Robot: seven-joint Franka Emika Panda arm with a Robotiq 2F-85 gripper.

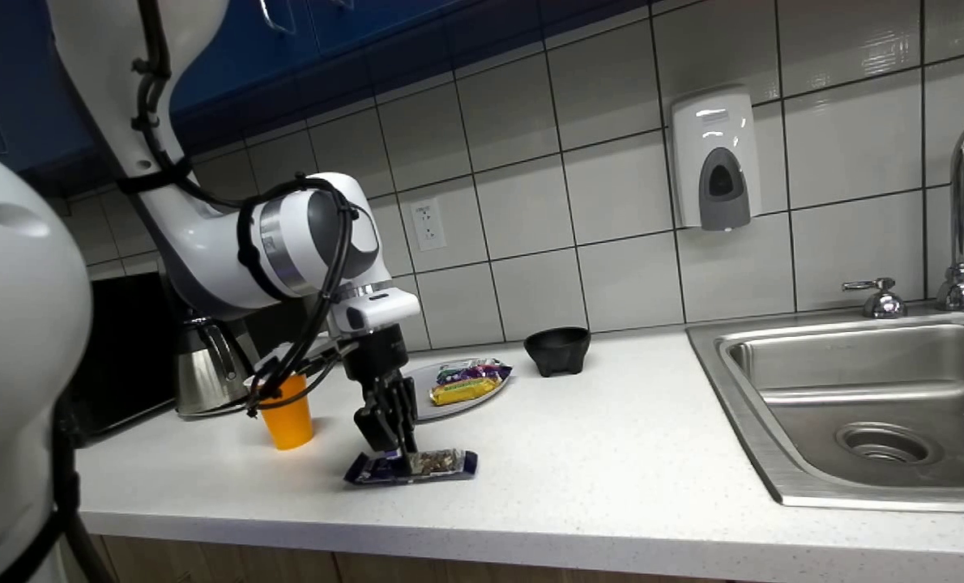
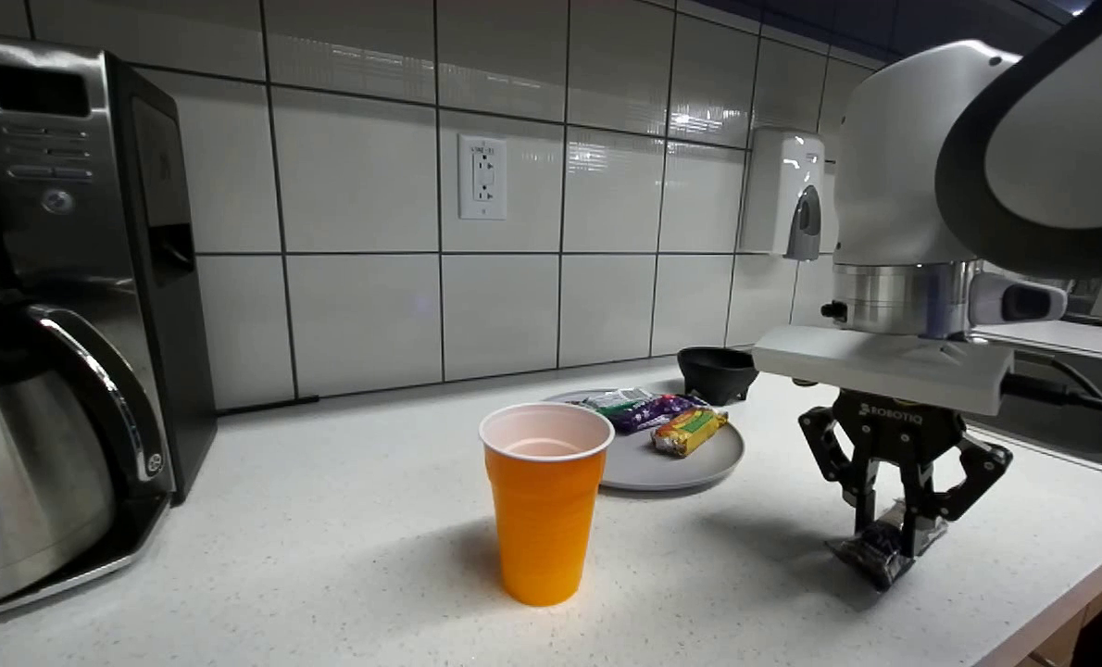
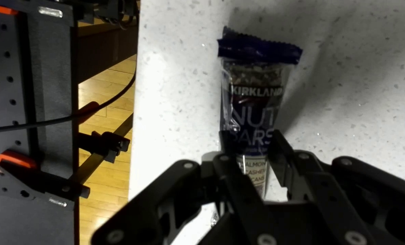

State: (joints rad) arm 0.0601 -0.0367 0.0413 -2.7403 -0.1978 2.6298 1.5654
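Claw clamped on a bar, counter just beneath, cup to one side, plate of snacks between it and the wall, bowl farther off

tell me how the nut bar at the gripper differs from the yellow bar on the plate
The nut bar is pinched by the gripper; the yellow bar is untouched by it.
The nut bar lies on the counter; the yellow bar lies on the plate.
The nut bar's packaging is dark blue and partly see-through; the yellow bar's is mostly yellow.
Both are wrapped.
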